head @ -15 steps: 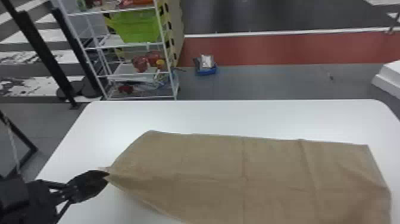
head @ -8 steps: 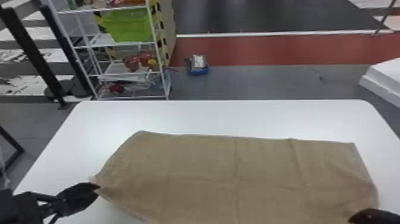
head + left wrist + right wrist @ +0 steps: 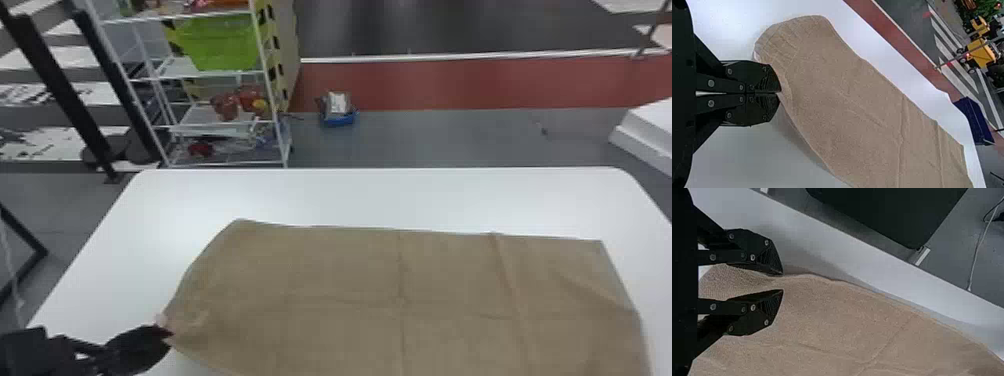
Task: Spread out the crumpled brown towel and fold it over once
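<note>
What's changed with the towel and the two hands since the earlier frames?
The black left hand has drawn the left end of the brown cloth towel toward the robot. The black right hand has left its earlier spot at the head view's bottom right, apparently toward the robot. The left hand's grip and the towel's far edge stayed as they were.

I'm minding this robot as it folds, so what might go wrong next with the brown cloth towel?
The left gripper pinches the brown towel only at its fingertips, so the edge could slip out in a lift. The right gripper is open with cloth between its fingers; closing there may bunch it. Creases near the towel's right end might make the fold uneven.
</note>
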`<act>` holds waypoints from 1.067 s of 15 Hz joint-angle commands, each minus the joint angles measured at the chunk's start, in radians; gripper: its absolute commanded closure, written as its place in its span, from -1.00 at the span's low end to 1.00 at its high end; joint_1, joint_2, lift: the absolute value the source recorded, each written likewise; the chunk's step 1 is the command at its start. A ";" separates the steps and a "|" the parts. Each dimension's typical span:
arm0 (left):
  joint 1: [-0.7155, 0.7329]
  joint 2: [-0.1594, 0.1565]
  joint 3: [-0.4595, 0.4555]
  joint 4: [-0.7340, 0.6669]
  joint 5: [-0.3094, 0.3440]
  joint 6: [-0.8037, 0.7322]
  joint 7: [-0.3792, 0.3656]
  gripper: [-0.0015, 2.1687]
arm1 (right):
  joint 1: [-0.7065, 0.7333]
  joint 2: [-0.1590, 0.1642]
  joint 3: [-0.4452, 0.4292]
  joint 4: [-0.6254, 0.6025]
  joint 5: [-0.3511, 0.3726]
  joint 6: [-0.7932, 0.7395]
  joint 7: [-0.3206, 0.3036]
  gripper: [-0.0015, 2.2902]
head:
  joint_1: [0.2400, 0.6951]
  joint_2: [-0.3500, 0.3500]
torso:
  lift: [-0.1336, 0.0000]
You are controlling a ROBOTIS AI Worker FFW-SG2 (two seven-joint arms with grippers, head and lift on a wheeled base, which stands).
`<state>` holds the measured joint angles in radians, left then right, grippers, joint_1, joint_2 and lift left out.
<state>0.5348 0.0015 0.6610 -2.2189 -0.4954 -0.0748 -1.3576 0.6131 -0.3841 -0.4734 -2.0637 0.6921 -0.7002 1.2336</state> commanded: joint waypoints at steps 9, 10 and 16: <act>-0.009 -0.004 -0.009 0.016 0.000 -0.003 0.000 0.85 | 0.013 -0.012 -0.017 0.065 0.063 0.000 -0.074 -0.25 | 1.00 0.12 | -0.84; -0.009 -0.004 -0.011 0.016 0.000 -0.003 0.000 0.85 | 0.010 -0.012 -0.017 0.070 0.069 0.006 -0.094 -0.25 | 1.00 0.11 | -0.84; -0.016 -0.004 -0.011 0.016 0.000 -0.006 -0.002 0.85 | 0.011 -0.012 -0.051 0.088 0.080 0.037 -0.151 -0.25 | 1.00 0.02 | -0.84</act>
<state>0.5211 0.0015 0.6520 -2.2028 -0.4955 -0.0803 -1.3590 0.6224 -0.3958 -0.5155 -1.9784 0.7728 -0.6781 1.0890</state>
